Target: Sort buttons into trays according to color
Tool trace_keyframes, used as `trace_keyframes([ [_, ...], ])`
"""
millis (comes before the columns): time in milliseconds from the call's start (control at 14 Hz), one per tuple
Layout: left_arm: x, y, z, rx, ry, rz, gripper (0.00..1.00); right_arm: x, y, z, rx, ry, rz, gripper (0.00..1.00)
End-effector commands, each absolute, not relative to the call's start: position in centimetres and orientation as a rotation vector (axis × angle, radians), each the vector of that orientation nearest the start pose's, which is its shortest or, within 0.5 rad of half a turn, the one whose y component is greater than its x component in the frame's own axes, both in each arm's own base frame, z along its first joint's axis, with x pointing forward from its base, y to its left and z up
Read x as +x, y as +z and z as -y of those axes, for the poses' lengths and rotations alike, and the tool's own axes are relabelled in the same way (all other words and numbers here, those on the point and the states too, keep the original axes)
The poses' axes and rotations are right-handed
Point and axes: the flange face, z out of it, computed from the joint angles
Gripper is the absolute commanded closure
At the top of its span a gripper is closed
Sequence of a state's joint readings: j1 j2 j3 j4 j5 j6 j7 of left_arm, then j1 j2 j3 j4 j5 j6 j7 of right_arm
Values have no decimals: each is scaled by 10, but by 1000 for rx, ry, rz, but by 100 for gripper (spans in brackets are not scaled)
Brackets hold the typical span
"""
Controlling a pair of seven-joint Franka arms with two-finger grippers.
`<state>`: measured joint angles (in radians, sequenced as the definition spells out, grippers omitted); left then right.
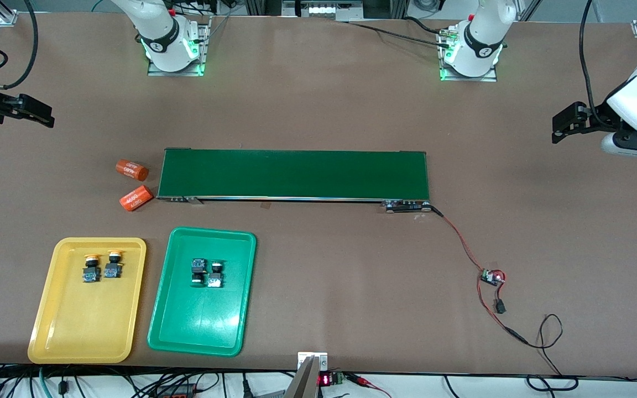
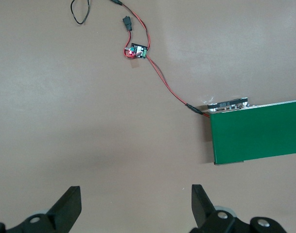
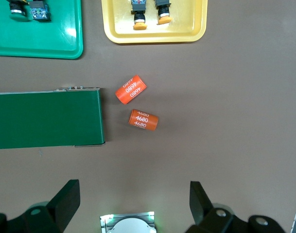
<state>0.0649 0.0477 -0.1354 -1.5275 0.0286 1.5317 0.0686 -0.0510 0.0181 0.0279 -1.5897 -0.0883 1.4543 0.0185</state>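
Front view first, from the right arm's end of the counter (image 1: 318,276) to the left arm's. The right claw (image 1: 42,113) hangs at that edge over bare counter, its fingers (image 3: 65,201) spread wide, holding and touching nothing; this arm moves slowly. The yellow tray (image 1: 53,326) lies near the front camera and carries the two yellow-capped buttons (image 1: 91,268) (image 1: 113,264), side by side in the part of the tray farther from the camera. Two orange cylinders (image 1: 131,169) (image 1: 135,198) lie on their sides farther from the camera than this tray, just beside the end of the conveyor belt (image 1: 293,174). The green tray (image 1: 197,331) sits just beside the yellow one, toward the left arm's end, with the two green-capped buttons (image 1: 198,271) (image 1: 216,274) together inside it. The belt runs along the middle of the counter. A red-and-black wire (image 1: 462,243) leads from the belt's end to a small circuit board (image 1: 491,277). The left claw (image 1: 564,124) hangs over bare counter at the left arm's end, fingers (image 2: 67,204) likewise spread wide, gripping nothing; this arm waits.
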Motion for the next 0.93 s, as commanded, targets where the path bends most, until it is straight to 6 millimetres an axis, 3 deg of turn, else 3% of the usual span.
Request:
trace_keyframes([
  [0,567,621,36,-3091,66,-239,0,541,598,23,-3196,261,-74,0],
  [286,566,621,38,-3094,68,-240,0,542,597,7,-3195,262,-27,0],
  [644,567,621,34,-3093,66,-230,0,541,594,1,-3192,307,-45,0],
  [859,567,621,34,-3093,68,-233,0,549,599,-13,-3123,200,-28,0],
])
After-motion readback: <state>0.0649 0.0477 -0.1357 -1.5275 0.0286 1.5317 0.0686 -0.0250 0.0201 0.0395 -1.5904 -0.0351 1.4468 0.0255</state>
